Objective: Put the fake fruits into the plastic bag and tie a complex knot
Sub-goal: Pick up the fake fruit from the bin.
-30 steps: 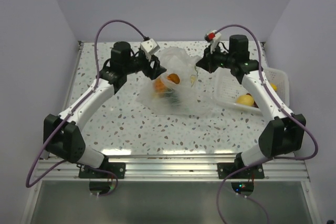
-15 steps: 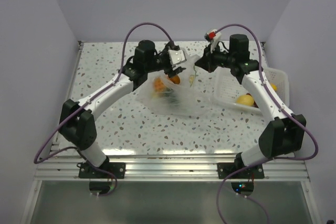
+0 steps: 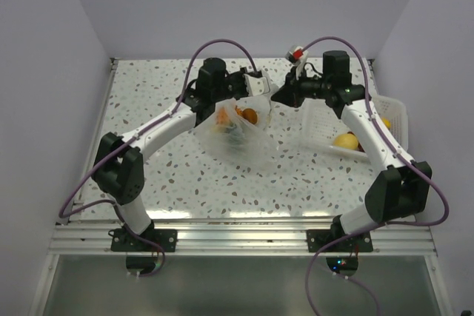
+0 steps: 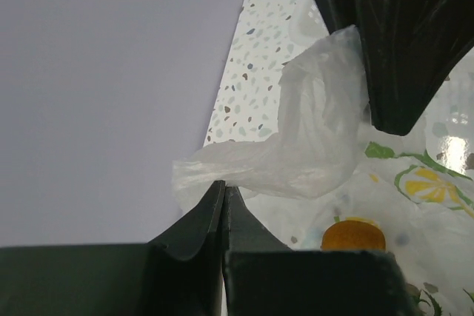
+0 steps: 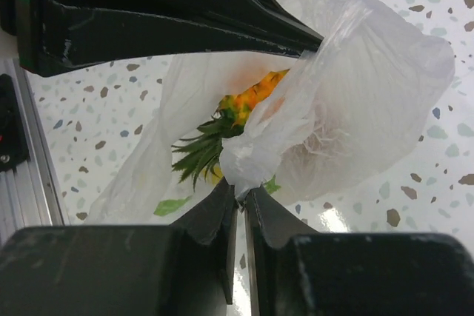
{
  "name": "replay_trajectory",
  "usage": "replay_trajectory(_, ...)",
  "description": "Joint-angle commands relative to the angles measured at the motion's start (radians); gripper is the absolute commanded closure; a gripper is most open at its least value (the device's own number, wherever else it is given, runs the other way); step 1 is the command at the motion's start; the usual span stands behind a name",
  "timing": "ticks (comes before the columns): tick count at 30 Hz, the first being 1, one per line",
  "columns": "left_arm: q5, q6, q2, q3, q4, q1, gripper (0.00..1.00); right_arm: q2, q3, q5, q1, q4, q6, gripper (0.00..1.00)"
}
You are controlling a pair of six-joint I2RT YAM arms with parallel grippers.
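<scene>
The plastic bag [image 3: 238, 132] lies mid-table with fake fruits inside: an orange one [image 3: 250, 116] and a leafy pineapple-like one [image 5: 244, 105]. Its neck is bunched into a whitish strip [image 4: 311, 131] stretched between both grippers. My left gripper [image 3: 261, 94] is shut on one end of that strip [image 4: 224, 183]. My right gripper [image 3: 280, 96] pinches the other end at its tips [image 5: 241, 189], jaws a hair apart. Whether the bunched plastic forms a knot I cannot tell. The orange fruit [image 4: 354, 234] shows through the film below the left jaws.
A white slotted tray [image 3: 396, 109] stands at the right edge with a yellow fruit [image 3: 346, 140] in it, under the right forearm. The two wrists are almost touching above the bag. Walls enclose the speckled table [image 3: 163, 168] on three sides.
My left arm has swung right from the bag's left side to its neck and closed there. The bag has drawn in narrower. The right gripper has hardly moved.
</scene>
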Motion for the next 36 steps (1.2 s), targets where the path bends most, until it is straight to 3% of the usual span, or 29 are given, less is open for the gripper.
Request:
replay_trajectory(1,-0.011,0.001,-0.023,0.007,0.094,-0.006,1.00,-0.016,0.031,-0.019,-0.002,-0.047,-0.037,0.90)
replay_trajectory(4,0.006,-0.013,-0.047,-0.006,0.068,-0.004,1.00,-0.005,0.022,0.032,-0.010,-0.001,-0.027,1.00)
replay_trajectory(9,0.032,0.044,-0.113,-0.049,-0.003,-0.007,1.00,0.041,0.058,0.162,-0.031,0.091,0.030,1.00)
replay_trajectory(13,0.014,0.041,-0.126,-0.030,-0.069,-0.010,1.00,0.093,0.114,0.179,-0.051,0.131,0.056,1.00)
replay_trajectory(14,0.005,0.029,-0.127,-0.029,-0.066,-0.013,0.93,0.108,0.134,0.167,-0.050,0.139,0.056,1.00)
replay_trajectory(15,-0.004,0.021,-0.130,-0.026,-0.063,-0.012,0.74,0.111,0.141,0.161,-0.050,0.137,0.064,1.00)
replay_trajectory(17,-0.032,0.010,-0.132,-0.018,-0.052,-0.012,0.53,0.116,0.146,0.132,-0.050,0.146,0.068,1.00)
replay_trajectory(19,-0.053,0.032,-0.124,0.003,-0.062,-0.012,0.39,0.113,0.144,0.125,-0.050,0.154,0.065,1.00)
replay_trajectory(21,-0.080,0.036,-0.110,0.020,-0.067,-0.010,0.33,0.110,0.140,0.124,-0.050,0.150,0.053,1.00)
replay_trajectory(29,-0.164,0.013,-0.086,0.046,-0.085,-0.001,0.29,0.099,0.129,0.110,-0.050,0.153,0.033,1.00)
replay_trajectory(36,-0.193,-0.046,0.009,0.114,-0.148,0.025,0.38,0.084,0.120,0.086,-0.050,0.133,0.006,1.00)
